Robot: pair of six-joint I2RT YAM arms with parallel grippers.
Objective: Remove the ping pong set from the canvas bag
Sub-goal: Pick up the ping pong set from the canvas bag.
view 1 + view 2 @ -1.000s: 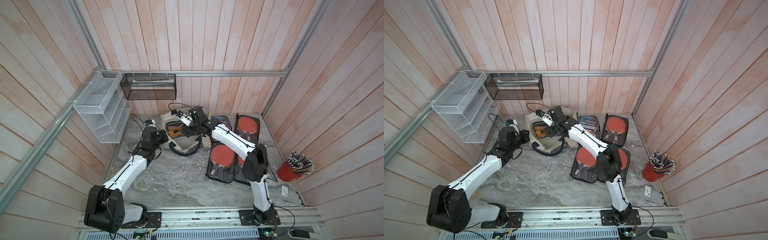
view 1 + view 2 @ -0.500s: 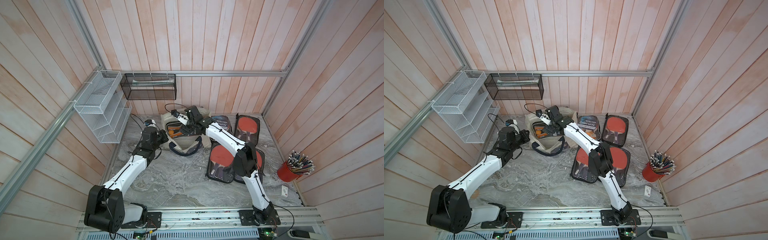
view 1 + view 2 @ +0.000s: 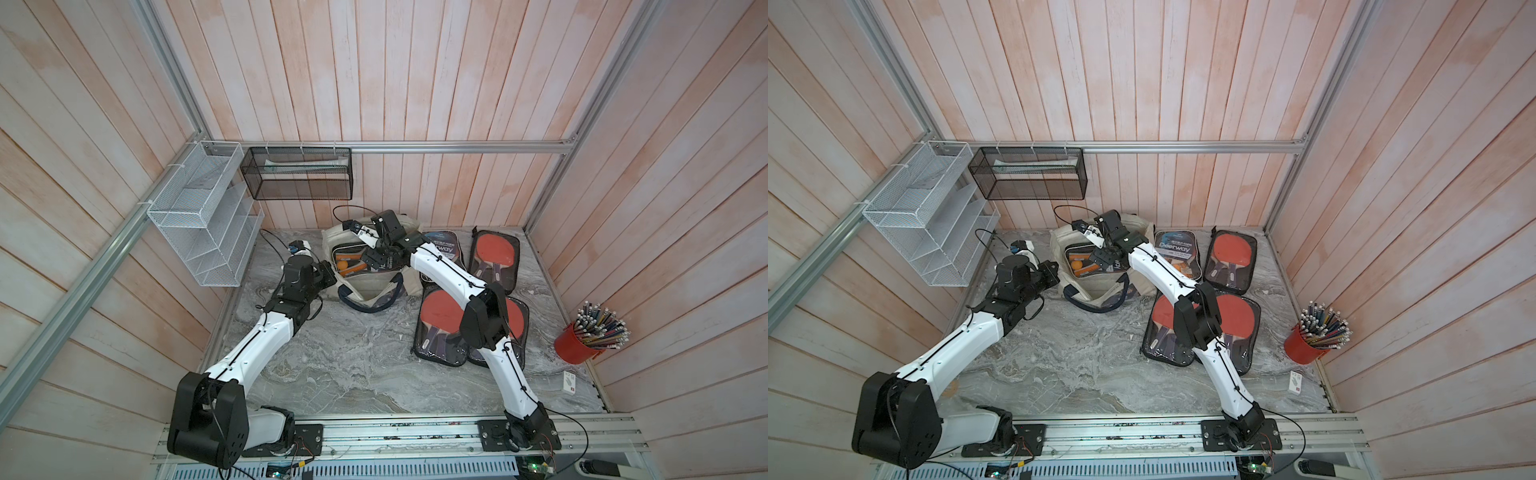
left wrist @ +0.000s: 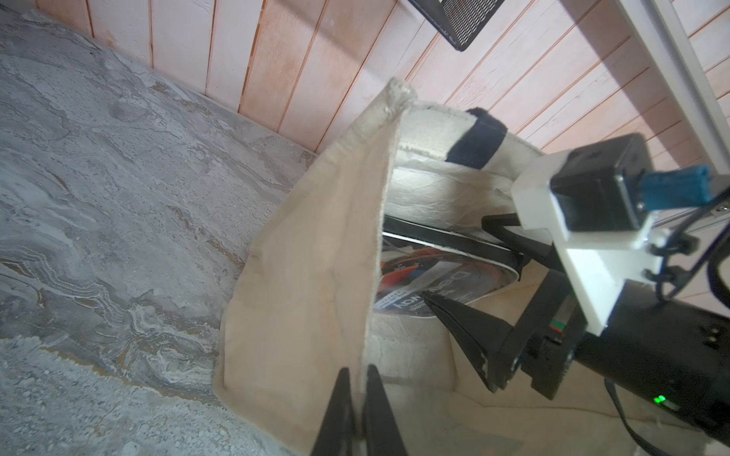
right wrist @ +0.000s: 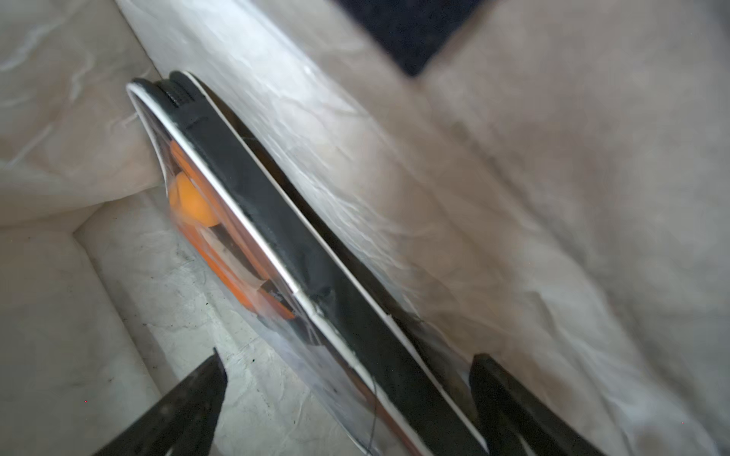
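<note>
The cream canvas bag (image 3: 365, 286) (image 3: 1092, 291) stands open at the back of the table in both top views. A ping pong set (image 3: 349, 262) (image 3: 1080, 262) in a clear case, with orange balls, stands on edge inside it. My left gripper (image 4: 357, 369) (image 3: 329, 272) is shut on the bag's side rim (image 4: 371, 221) and holds the mouth apart. Inside the bag, my right gripper (image 5: 347, 355) (image 3: 372, 261) is open. Its two fingers (image 5: 189, 398) stand on either side of the ping pong set's (image 5: 276, 244) black edge.
Several more paddle sets (image 3: 494, 257) (image 3: 1227, 257) lie flat on the marble table to the right of the bag, partly under my right arm. A red cup of pencils (image 3: 579, 347) stands at the right wall. A white wire rack (image 3: 203, 232) and a black mesh basket (image 3: 297, 178) hang at the back left.
My right arm swung its elbow to the left and pushed its gripper deeper into the bag, around the set. The left arm and the bag stayed put.
</note>
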